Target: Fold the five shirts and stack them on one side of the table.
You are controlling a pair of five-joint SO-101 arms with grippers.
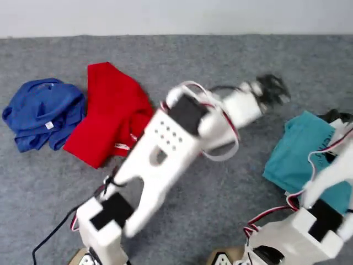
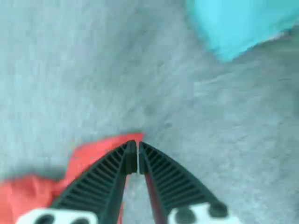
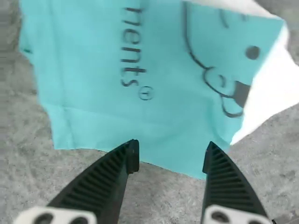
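A folded teal shirt (image 1: 300,152) with dark print lies at the table's right side, and white cloth (image 3: 273,88) shows beside its edge. My right gripper (image 3: 170,156) hangs open just over that shirt's (image 3: 140,84) edge, nothing between its fingers. A red shirt (image 1: 110,118) lies loosely spread at the left-centre, with a crumpled blue shirt (image 1: 41,110) to its left. My left arm stretches across the middle, and its gripper (image 1: 270,91) hovers above bare table to the left of the teal shirt. In the left wrist view this gripper (image 2: 138,156) is shut, with red cloth (image 2: 88,156) behind it.
The table is covered in grey carpet (image 1: 220,187). A pale wall runs along the far edge. Bare carpet lies in the middle and along the far side. A black cable (image 1: 52,234) trails at the front left by the left arm's base.
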